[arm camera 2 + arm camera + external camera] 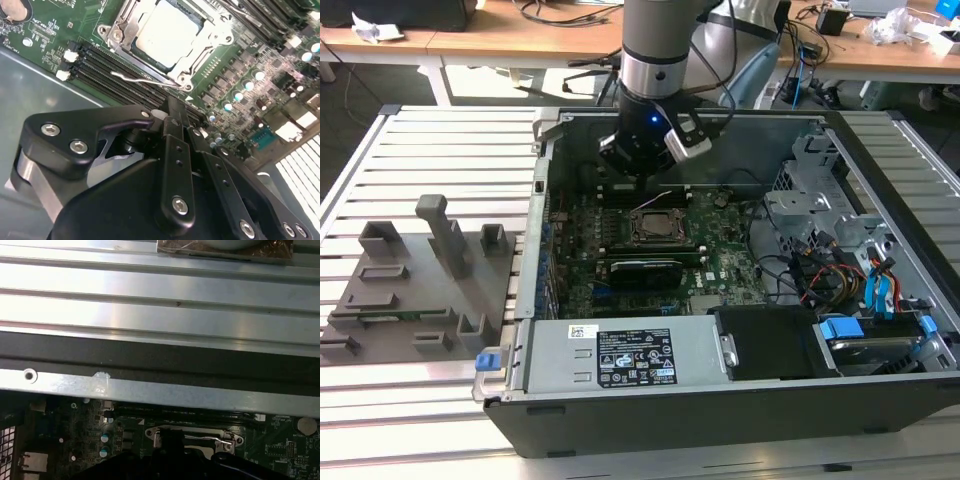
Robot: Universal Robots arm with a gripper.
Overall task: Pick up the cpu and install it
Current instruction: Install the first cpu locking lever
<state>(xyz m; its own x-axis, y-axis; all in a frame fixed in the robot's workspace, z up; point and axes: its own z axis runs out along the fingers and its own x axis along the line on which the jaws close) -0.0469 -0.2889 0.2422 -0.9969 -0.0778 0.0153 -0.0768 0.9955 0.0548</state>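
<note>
The cpu (167, 32), a silvery square chip, lies flat inside the motherboard socket (655, 225), with the metal socket frame (207, 47) around it. A thin wire lever (142, 77) stands loose beside the socket. My gripper (172, 107) hangs just above the board at the back of the open computer case, a short way from the socket. Its black fingers (175, 150) are shut together with nothing between them. In the exterior view the gripper (640, 170) sits over the rear edge of the motherboard. The first wrist view shows the socket (192, 437) below the case wall.
The case walls (545, 200) enclose the motherboard. A power supply (640, 355) fills the front, and a drive cage (815, 200) with cables stands at the exterior view's right. Memory slots (115, 75) run beside the socket. Grey fixture blocks (420, 270) sit on the slatted table.
</note>
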